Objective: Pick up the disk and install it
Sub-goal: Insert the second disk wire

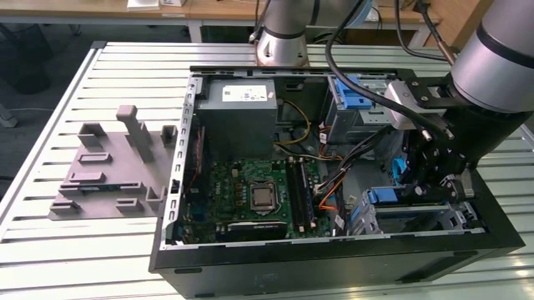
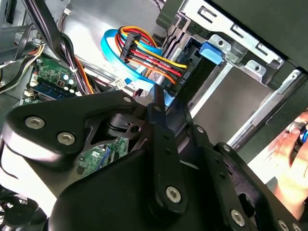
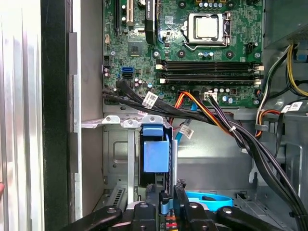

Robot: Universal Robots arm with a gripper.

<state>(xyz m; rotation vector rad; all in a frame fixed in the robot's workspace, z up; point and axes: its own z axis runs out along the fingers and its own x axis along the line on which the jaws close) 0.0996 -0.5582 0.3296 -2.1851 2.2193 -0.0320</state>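
Looks like the disk (image 3: 156,153) parked edge-on in the drive cage of the PC case (image 1: 334,265), straight ahead of the hand (image 3: 166,202) and very close to it, with mostly just the blue rail end showing. Can't tell if the hand is clamped or loose, business end buried behind its own black linkage in both wrist views. Bundle of coloured cables (image 2: 144,53) right beside the hand, actual contact spot hidden.

An open computer case (image 1: 334,265) lies on a slatted table (image 1: 67,250). Inside sit a green motherboard (image 1: 250,194), a grey power supply (image 1: 236,112) and bundled cables (image 3: 231,130). A grey fixture (image 1: 109,169) rests beside the case, at the exterior view's left.
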